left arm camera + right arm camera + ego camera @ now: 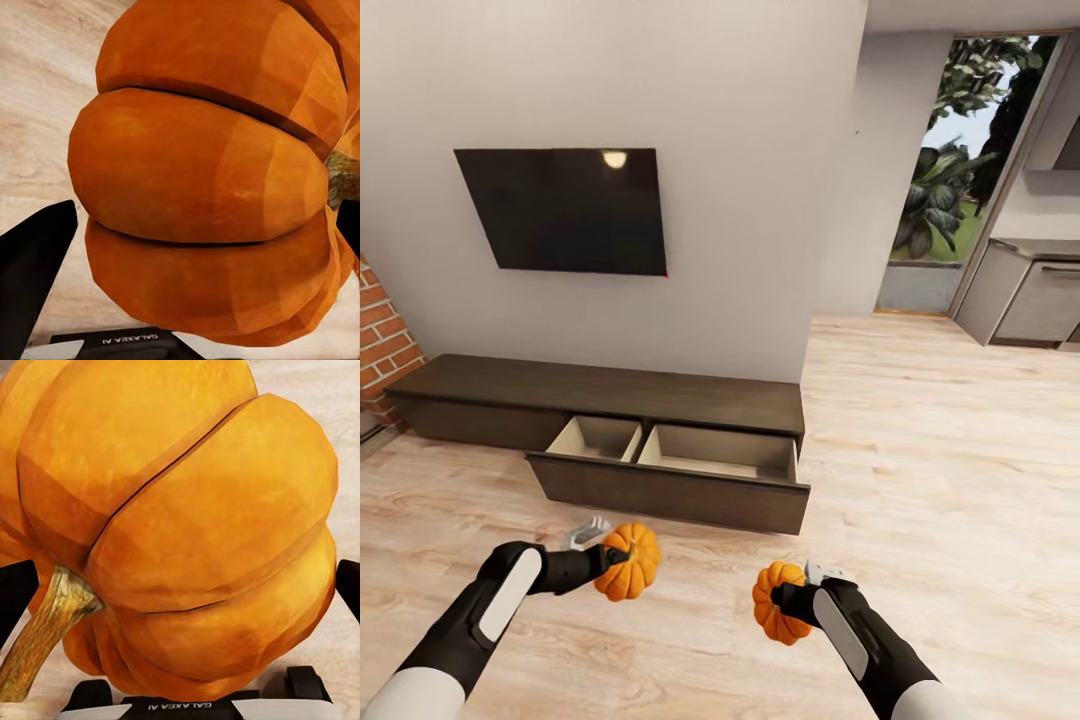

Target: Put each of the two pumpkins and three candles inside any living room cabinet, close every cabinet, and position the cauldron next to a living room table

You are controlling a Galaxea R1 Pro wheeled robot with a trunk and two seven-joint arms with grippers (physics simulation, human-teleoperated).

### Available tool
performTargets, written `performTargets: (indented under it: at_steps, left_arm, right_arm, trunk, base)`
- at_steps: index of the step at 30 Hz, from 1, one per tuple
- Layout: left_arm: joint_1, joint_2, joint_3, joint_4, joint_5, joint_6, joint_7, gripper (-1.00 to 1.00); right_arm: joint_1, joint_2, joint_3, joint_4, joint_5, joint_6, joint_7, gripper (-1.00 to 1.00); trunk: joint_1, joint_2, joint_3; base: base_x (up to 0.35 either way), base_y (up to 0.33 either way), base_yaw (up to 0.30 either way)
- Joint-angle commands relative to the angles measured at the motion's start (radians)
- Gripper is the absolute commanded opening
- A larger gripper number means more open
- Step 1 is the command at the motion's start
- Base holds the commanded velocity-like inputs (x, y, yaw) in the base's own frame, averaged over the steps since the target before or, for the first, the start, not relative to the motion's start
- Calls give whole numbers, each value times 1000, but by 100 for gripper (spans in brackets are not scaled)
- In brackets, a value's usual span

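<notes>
Pale wood floor [920, 450] before a low dark cabinet [610, 400], its drawer [680, 465] open. Two ribbed orange pumpkins: left gripper [605, 555] clamps one pumpkin [630, 562], right gripper [792, 600] clamps the other pumpkin [775, 602].

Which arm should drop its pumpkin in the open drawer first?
Probably the left. The left gripper holds its pumpkin closer to the cabinet's open drawer. The right gripper holds its pumpkin lower in the head view, farther from it.
</notes>
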Motion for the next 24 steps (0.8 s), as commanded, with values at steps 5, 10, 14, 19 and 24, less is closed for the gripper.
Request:
performTargets:
  at_steps: [5, 10, 14, 19, 24]
  left_arm:
    - [-1, -27, -2, 8, -71, -34, -2, -100]
    - [-1, -46, -7, 10, -116, -40, -2, -100]
    - [-1, -51, -7, 10, -125, -40, -3, -100]
    - [-1, -52, -7, 10, -127, -40, -3, -100]
    - [-1, -52, -7, 10, -127, -40, -3, -100]
  right_arm:
    - [-1, 0, 4, -2, -9, -1, -9, -100]
    - [-1, 9, 9, -6, -1, -2, -9, -100]
    - [-1, 13, 9, -6, 0, -2, -8, -100]
    - [-1, 12, 9, -30, -1, 0, -9, -100]
    - [-1, 11, 11, -45, -2, 4, -9, -100]
  trunk:
    - [-19, 34, 15]
    - [-38, 69, 30]
    - [-54, 97, 43]
    - [-73, 132, 58]
    - [-92, 167, 74]
  base:
    - [0, 0, 0]
    - [0, 0, 0]
    - [0, 0, 0]
    - [0, 0, 0]
    - [0, 0, 0]
